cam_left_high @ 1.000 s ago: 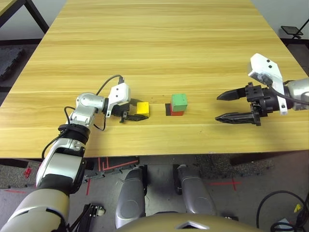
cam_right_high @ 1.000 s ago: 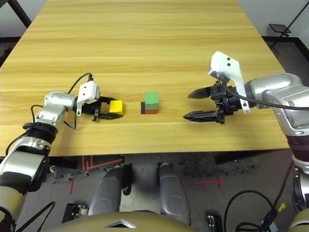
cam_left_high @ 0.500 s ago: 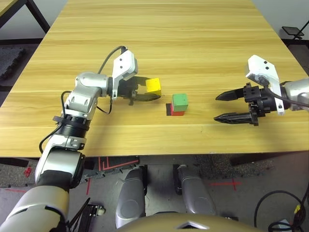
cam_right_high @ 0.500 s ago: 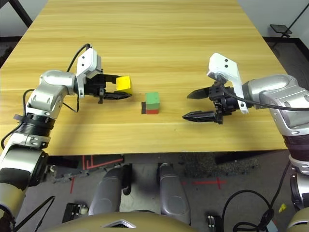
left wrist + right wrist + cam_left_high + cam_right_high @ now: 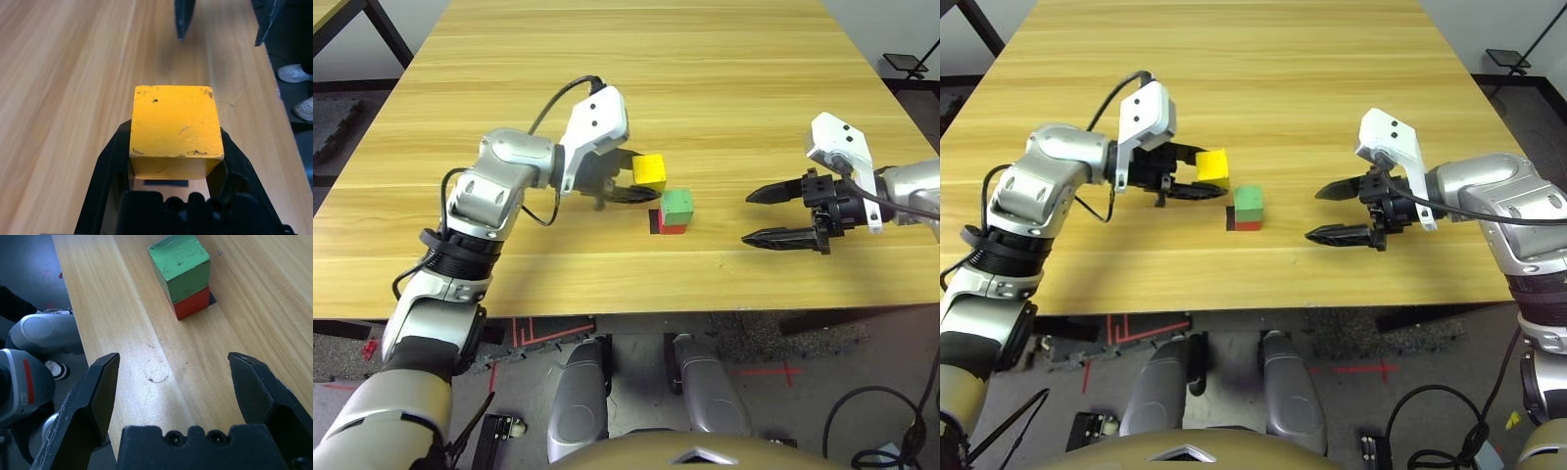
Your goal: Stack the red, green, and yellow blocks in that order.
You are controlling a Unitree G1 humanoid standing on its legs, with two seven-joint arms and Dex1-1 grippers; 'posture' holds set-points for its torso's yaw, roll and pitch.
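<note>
A long bench (image 5: 636, 88) of pale, streaked wood runs away from the robot, its near edge crossing the lower part of the head views; past its sides lies a dark grey floor with red tape marks below the near edge, a black frame leg at the far left corner and a small black stand at the far right. Near the middle of the bench, closer to the near edge than the far one, a flat black square patch (image 5: 654, 222) lies on the wood, and the red block (image 5: 673, 229) sits on it with the green block (image 5: 678, 206) squarely on top. The left pincer (image 5: 644, 183) is clamped on the yellow block (image 5: 650, 170), holding it clear of the wood just beside the green block, on its left and slightly to the far side. The left wrist view shows the yellow cube (image 5: 174, 129) gripped between both black fingers (image 5: 110, 161). The right pincer (image 5: 752, 215) hangs wide and empty, well apart from the stack, toward the right edge of the bench, pointing at it.
</note>
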